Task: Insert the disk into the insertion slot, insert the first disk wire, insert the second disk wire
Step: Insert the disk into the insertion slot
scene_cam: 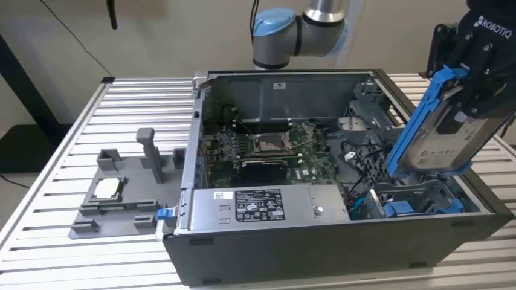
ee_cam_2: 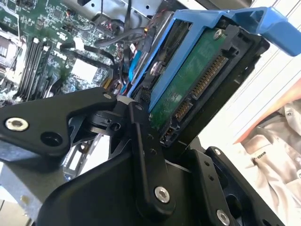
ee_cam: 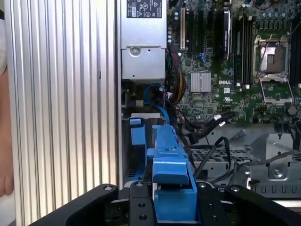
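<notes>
My gripper (scene_cam: 472, 90) is shut on the disk (scene_cam: 439, 136), a silver-grey drive in a blue carrier. I hold it about upright, with its lower end just above the insertion slot (scene_cam: 411, 202), the grey cage with blue parts at the case's front corner on the exterior view's right. In the second wrist view the disk (ee_cam_2: 193, 80) shows its green board and connectors beside my black fingers (ee_cam_2: 146, 155). In the first wrist view the carrier (ee_cam: 169, 160) sits over the slot (ee_cam: 136, 134). Dark cables (ee_cam: 211, 125) lie beside the bay; I cannot tell which are the disk wires.
The open computer case holds a motherboard (scene_cam: 266, 148) and a labelled silver power-supply box (scene_cam: 258, 208) next to the slot. A grey fixture (scene_cam: 121, 193) stands on the slatted aluminium table (scene_cam: 72, 139) at the exterior view's left. The arm's base (scene_cam: 290, 30) is behind the case.
</notes>
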Motion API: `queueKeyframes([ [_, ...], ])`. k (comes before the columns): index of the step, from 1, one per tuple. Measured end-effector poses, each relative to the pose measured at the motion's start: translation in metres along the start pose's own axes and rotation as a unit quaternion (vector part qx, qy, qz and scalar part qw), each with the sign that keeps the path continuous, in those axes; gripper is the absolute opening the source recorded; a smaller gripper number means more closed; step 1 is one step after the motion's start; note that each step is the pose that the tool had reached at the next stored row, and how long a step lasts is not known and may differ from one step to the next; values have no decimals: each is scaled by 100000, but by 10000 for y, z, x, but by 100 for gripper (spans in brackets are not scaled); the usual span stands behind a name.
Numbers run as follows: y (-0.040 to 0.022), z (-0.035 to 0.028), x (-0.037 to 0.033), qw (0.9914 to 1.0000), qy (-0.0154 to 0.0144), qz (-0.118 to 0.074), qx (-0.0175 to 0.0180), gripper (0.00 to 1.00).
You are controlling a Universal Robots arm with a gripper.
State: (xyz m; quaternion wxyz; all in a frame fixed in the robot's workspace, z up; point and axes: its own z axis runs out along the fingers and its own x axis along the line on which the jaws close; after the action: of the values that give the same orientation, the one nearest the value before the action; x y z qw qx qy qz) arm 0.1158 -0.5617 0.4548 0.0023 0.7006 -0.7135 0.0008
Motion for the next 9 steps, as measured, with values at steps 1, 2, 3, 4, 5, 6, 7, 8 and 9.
queueKeyframes([
  [1, 0, 12, 0, 100000, -1, 1, 1, 33],
  [2, 1, 25, 0, 100000, 0, 2, 0, 33],
  [3, 1, 36, 0, 100000, 1, 2, 0, 33],
  [4, 1, 47, 0, 100000, -2, 1, 0, 33],
  [5, 1, 57, 0, 100000, -5, 0, 2, 33],
  [6, 1, 68, 0, 100000, -3, 3, 1, 33],
  [7, 1, 78, 0, 100000, 1, 0, 1, 33],
  [8, 1, 87, 0, 100000, 3, -1, 0, 33],
  [9, 1, 96, 0, 100000, -3, 1, 0, 33],
])
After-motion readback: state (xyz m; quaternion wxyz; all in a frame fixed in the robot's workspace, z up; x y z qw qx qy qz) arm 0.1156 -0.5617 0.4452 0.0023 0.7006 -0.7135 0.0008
